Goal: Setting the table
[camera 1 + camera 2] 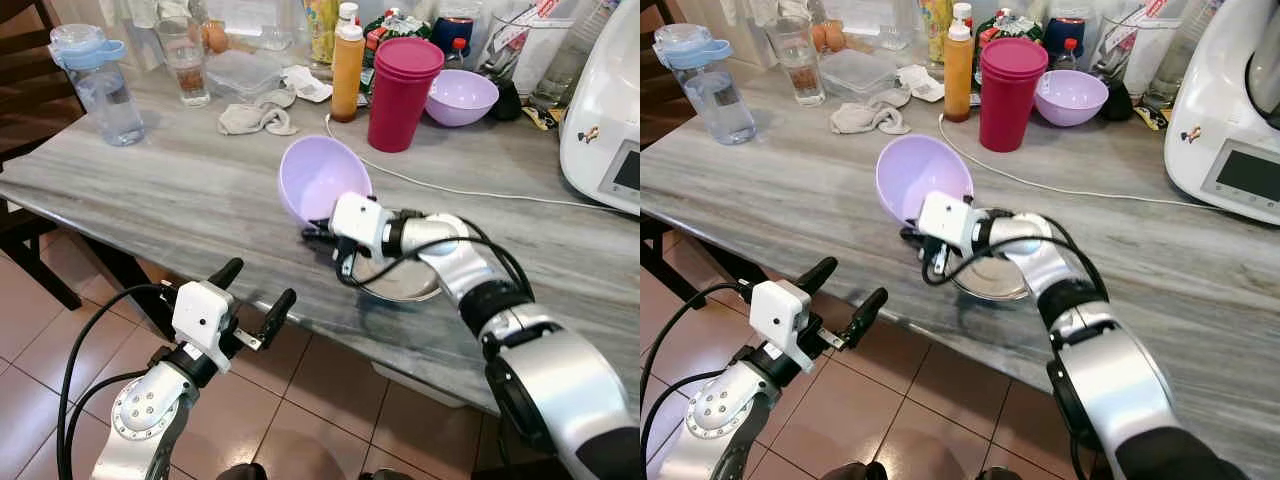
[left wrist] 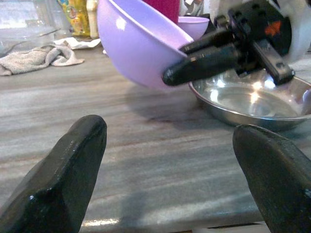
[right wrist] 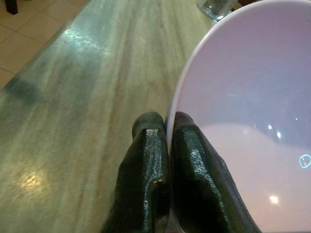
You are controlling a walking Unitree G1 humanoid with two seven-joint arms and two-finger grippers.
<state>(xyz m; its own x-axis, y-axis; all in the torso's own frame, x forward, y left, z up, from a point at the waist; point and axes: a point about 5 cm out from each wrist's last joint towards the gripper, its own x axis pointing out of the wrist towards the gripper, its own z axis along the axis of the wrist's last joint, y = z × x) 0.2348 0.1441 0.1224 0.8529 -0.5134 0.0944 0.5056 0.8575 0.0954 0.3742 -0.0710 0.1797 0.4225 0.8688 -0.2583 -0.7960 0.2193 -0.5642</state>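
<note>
A lilac bowl (image 1: 320,175) hangs tilted on its side just above the grey wooden table (image 1: 150,190), its opening facing me. My right gripper (image 1: 318,236) is shut on the bowl's lower rim, and the two fingers (image 3: 148,145) pinch the thin edge between them. Right behind the gripper a shallow steel bowl (image 1: 400,285) sits near the table's front edge, also seen as the steel bowl (image 2: 252,104). My left gripper (image 1: 258,285) is open and empty, held in front of and slightly above the table edge, pointing at the held bowl (image 2: 141,48).
A second lilac bowl (image 1: 461,96), a magenta tumbler (image 1: 403,92), an orange bottle (image 1: 347,72), a cloth (image 1: 258,118), a glass (image 1: 185,60) and a water bottle (image 1: 100,85) stand at the back. A white appliance (image 1: 605,110) with its cable (image 1: 450,185) is on the right.
</note>
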